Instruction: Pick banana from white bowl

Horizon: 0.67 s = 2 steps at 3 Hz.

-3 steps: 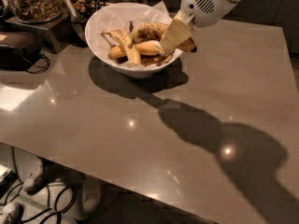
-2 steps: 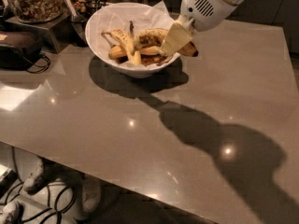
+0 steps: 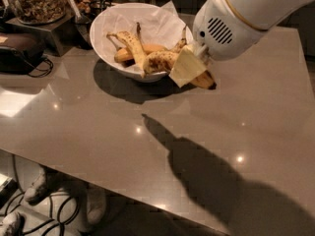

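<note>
The white bowl [image 3: 118,58], lined with crinkled white paper, stands at the back left of the grey table [image 3: 98,127]. My gripper [image 3: 189,69], at the end of the big white arm [image 3: 236,23], is at the bowl's right rim. It is shut on the brown-speckled banana [image 3: 158,62]. The banana lies across the rim, and its blackish tip [image 3: 211,86] pokes out past the bowl over the table. One cream finger [image 3: 184,68] covers its middle. A paler banana with a long stem [image 3: 132,43] and another banana [image 3: 147,48] lie in the bowl.
A glass jar of nuts [image 3: 37,1] on a stand and a black device [image 3: 19,50] with a cable sit at the far left. The table's front edge runs from lower left to lower right, with cables on the floor [image 3: 59,210] below. The arm's shadow covers the table's lower right.
The gripper has moved toward the camera with the speckled banana. The banana's black tip now sticks out farther past the bowl's right rim.
</note>
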Each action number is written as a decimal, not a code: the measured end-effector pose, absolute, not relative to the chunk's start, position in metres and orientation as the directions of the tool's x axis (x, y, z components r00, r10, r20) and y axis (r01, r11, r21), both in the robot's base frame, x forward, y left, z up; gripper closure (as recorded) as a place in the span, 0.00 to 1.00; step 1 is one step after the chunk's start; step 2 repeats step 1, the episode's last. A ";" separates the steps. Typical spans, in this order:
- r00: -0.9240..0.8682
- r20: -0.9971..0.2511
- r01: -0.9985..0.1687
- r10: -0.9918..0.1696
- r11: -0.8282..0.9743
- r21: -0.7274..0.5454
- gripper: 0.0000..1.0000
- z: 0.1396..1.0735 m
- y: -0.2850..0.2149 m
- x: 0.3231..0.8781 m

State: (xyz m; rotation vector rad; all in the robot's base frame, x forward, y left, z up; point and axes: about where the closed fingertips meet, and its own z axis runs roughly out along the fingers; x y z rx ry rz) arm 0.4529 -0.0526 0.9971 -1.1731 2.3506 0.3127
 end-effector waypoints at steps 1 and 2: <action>-0.509 -0.522 -0.797 -0.685 0.604 -0.016 1.00 0.998 -0.052 0.452; -0.509 -0.522 -0.797 -0.685 0.604 -0.016 1.00 0.998 -0.052 0.452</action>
